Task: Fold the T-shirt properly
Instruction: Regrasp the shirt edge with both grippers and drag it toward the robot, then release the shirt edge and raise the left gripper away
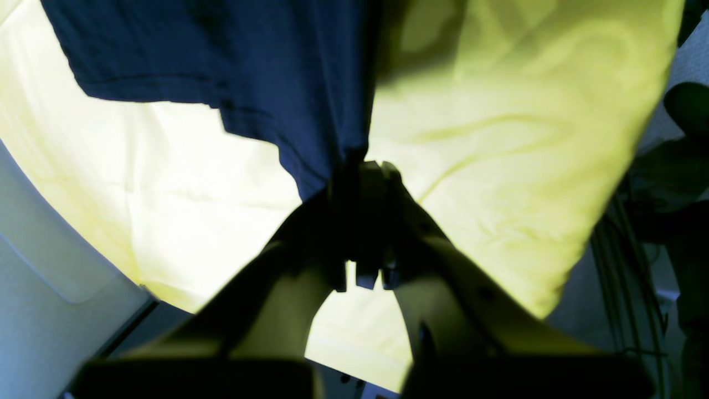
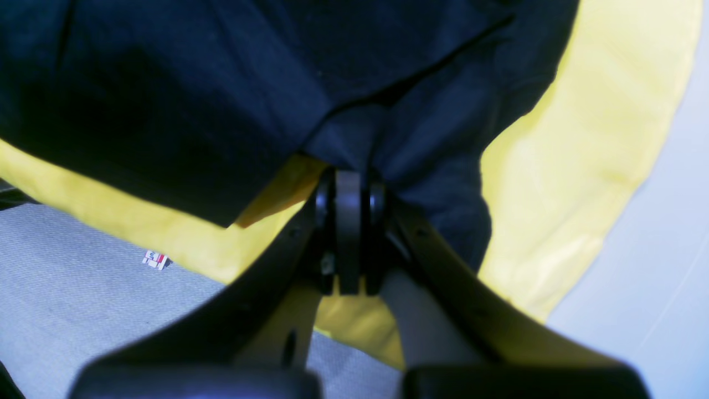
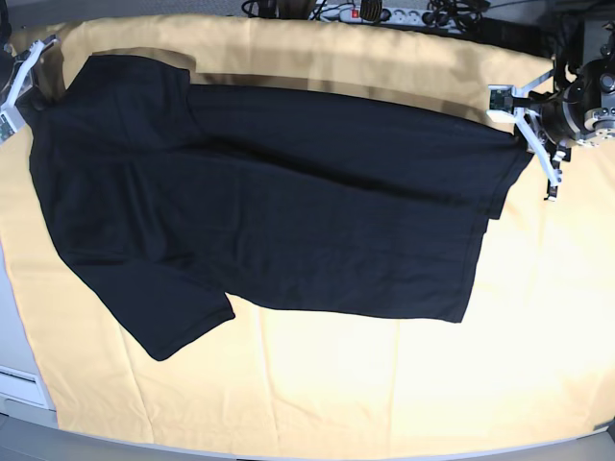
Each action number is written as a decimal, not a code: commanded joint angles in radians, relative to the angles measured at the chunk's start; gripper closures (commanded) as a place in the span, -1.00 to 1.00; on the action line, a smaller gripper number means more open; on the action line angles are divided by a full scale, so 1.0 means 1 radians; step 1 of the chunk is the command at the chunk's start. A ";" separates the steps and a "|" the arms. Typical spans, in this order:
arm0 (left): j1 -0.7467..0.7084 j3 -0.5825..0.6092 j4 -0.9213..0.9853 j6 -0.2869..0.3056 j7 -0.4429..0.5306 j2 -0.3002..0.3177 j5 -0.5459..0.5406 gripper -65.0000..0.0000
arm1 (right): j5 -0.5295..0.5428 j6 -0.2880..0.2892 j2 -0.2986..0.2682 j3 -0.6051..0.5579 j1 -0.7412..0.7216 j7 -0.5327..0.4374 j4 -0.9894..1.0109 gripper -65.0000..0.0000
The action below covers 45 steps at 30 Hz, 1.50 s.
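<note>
The black T-shirt (image 3: 279, 202) hangs spread over the pale yellow cloth (image 3: 384, 384), hem to the right and one sleeve (image 3: 173, 322) at the lower left. My left gripper (image 3: 524, 134) is shut on the shirt's far right hem corner; in the left wrist view its tips (image 1: 363, 163) pinch the dark fabric (image 1: 249, 66). My right gripper (image 3: 27, 84) is shut on the shirt's far left shoulder end; in the right wrist view its tips (image 2: 349, 174) pinch a bunch of fabric (image 2: 221, 83). The far edge hangs taut between the two grippers, high above the cloth.
The yellow cloth (image 1: 526, 138) covers the whole table and hangs over its edges. Cables and a power strip (image 3: 375, 12) lie behind the far edge. Grey floor (image 2: 83, 288) shows below the right gripper. Bare yellow cloth spans the front of the table.
</note>
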<state>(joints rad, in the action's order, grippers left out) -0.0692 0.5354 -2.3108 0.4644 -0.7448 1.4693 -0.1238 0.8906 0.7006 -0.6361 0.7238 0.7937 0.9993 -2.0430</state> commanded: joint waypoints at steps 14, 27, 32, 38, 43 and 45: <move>0.011 -0.013 -0.013 0.182 -0.046 0.082 -0.186 1.00 | -0.007 -0.002 -0.021 0.017 0.026 0.043 -0.013 1.00; 0.011 -0.013 -0.031 0.224 -0.068 0.082 -0.252 1.00 | 0.000 -0.002 -0.018 0.017 0.046 0.087 -0.013 1.00; 0.011 -0.013 -0.031 0.224 -0.068 0.079 -0.260 1.00 | 0.003 -0.002 -0.018 0.017 0.046 0.087 -0.013 1.00; 0.011 -0.013 -0.031 0.225 -0.068 0.079 -0.278 1.00 | 0.004 -0.002 -0.018 0.017 0.046 0.098 -0.013 1.00; 0.011 -0.013 -0.031 0.234 -0.092 0.080 -0.290 1.00 | 0.004 -0.005 -0.018 0.017 0.047 0.122 -0.013 1.00; 0.011 -0.013 -0.031 0.234 -0.094 0.079 -0.297 1.00 | 0.003 -0.005 -0.018 0.017 0.054 0.120 -0.013 1.00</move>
<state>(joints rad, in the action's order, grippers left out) -0.0689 0.5354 -2.3344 0.6899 -0.8165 1.5234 -0.4225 0.9016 0.7002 -0.6346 0.7238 0.8387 1.1183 -2.0430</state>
